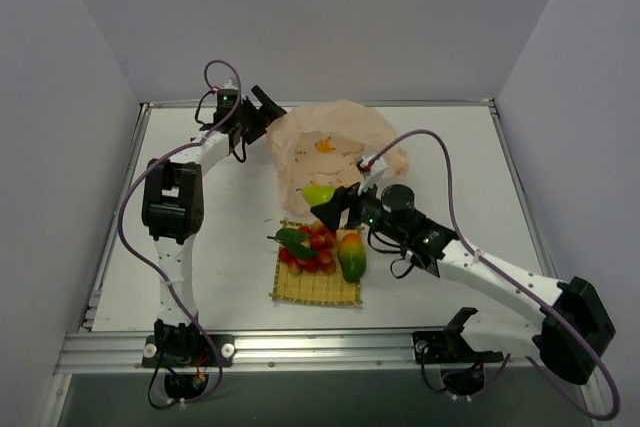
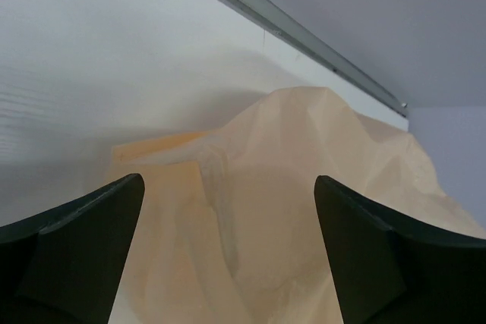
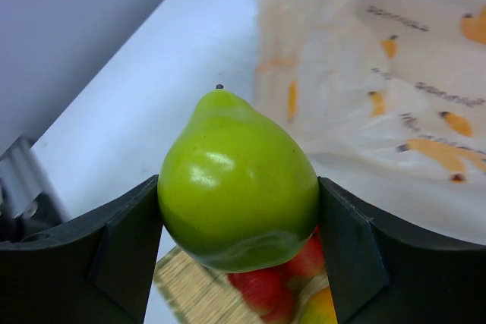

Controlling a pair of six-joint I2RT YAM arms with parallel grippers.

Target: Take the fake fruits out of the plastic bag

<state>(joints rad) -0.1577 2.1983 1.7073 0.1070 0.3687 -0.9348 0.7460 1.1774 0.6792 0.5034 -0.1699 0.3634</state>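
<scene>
My right gripper (image 1: 325, 202) is shut on the green pear (image 1: 318, 194), holding it above the far edge of the yellow woven mat (image 1: 305, 289). In the right wrist view the pear (image 3: 237, 180) fills the gap between both fingers. The red berries with a green leaf (image 1: 308, 247) and the mango (image 1: 352, 256) lie on the mat. The peach plastic bag (image 1: 335, 142) lies crumpled behind, by the pear. My left gripper (image 1: 268, 112) is open at the bag's far left edge; the bag (image 2: 304, 210) shows between its fingers, not gripped.
The table's metal back rail (image 2: 304, 36) runs behind the bag. A purple cable (image 1: 440, 167) loops over the right arm. White walls enclose the table on three sides.
</scene>
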